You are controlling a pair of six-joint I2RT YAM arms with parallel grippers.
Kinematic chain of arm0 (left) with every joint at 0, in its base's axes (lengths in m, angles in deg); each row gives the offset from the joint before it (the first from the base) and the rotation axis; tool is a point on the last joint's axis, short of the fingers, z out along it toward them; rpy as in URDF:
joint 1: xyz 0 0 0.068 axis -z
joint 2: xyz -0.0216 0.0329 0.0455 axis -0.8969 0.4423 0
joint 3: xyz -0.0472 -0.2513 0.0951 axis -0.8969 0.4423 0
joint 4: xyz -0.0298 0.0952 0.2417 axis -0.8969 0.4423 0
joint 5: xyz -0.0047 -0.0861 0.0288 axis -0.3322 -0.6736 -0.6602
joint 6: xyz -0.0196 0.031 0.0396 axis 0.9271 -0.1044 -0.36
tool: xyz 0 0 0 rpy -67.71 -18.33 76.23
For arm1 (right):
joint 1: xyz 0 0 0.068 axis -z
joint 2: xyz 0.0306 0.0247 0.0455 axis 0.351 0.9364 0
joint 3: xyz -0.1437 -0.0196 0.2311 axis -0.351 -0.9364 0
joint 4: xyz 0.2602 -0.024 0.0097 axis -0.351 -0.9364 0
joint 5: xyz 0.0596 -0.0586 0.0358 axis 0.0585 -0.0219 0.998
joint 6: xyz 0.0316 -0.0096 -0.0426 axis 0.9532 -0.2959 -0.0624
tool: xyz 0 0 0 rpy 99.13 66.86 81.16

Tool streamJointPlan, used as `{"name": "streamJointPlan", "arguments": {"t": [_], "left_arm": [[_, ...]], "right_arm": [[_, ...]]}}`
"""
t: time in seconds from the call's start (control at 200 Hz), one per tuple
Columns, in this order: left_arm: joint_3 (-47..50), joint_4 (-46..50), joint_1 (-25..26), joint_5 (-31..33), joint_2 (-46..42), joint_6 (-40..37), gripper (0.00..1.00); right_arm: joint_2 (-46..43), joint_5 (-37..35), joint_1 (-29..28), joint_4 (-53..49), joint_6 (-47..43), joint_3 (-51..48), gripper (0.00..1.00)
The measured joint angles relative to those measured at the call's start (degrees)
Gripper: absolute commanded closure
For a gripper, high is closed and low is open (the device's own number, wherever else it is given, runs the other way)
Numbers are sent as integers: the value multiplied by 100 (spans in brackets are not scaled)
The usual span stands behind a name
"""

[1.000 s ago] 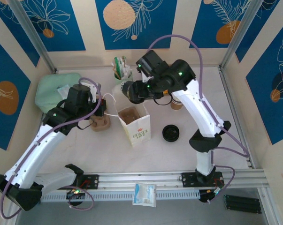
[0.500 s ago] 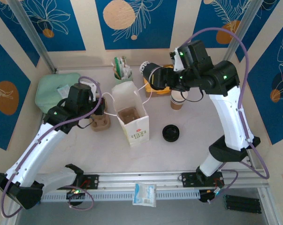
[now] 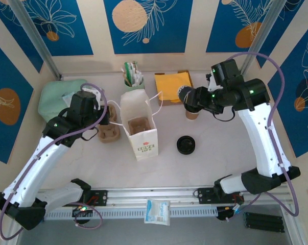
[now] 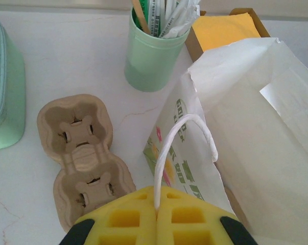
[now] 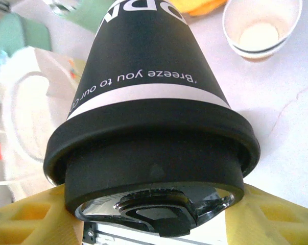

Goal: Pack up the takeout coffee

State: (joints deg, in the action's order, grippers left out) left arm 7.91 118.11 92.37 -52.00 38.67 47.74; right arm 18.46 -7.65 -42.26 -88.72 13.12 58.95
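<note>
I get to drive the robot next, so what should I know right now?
Left hand: shut on the bag handle; the paper bag stands open.
Right hand: shut on the black lidded coffee cup, in the air to the right of the bag, near the stacked paper cups.
Done: coffee is gripped.
Left: bring it over the bag, lower it in, let go.

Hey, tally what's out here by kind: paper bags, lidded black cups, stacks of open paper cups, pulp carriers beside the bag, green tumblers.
paper bag: 1
lidded black cups: 2
stack of open paper cups: 1
pulp carrier beside the bag: 1
green tumbler: 1
Total: 6
</note>
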Motion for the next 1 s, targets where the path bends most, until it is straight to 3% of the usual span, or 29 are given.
{"name": "streamJointPlan", "arguments": {"t": [0.21, 0.45, 1.0], "left_arm": [[-2, 2, 0, 22, -52, 2, 97], [0, -7, 0, 17, -72, 2, 97], [0, -52, 0, -35, -122, 2, 97]], "right_arm": [[203, 79, -79, 131, -17, -800, 42], [986, 39, -354, 129, -249, -883, 42], [3178, -577, -807, -297, -824, 15, 41]]}}
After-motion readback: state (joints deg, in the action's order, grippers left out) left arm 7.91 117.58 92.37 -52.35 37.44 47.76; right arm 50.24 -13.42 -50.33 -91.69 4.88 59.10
